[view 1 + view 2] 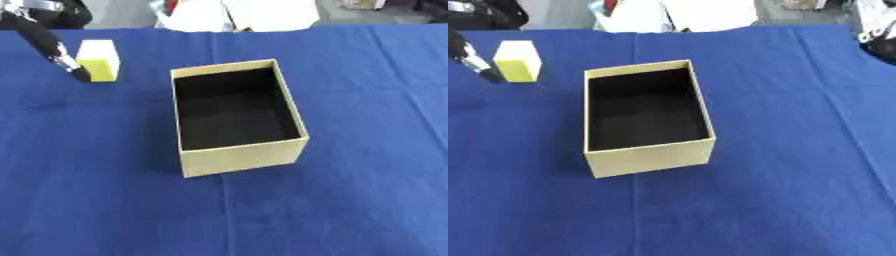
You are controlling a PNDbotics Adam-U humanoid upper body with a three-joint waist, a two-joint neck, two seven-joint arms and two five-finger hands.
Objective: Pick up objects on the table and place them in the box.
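A small yellow block, pale on top and brighter yellow on its front face, stands upright on the blue-covered tabletop toward the far left, well apart from the open cardboard box that sits near the middle with its dark inside empty. The left hand comes in from the upper left corner, and a dark fingertip sits right against the block's left face, at or just short of contact; only that slim part shows, so whether its fingers are spread or curled cannot be told. The right hand shows at the upper right edge of the right eye view. The block looks like foam or sponge: probably light, somewhat soft and matte enough not to slip, with nothing fragile about it. Its flat, parallel side faces seem the sensible place to take hold, thumb on one and fingers on the opposite one, around mid-height so it does not tip or squash unevenly when lifted toward the box.
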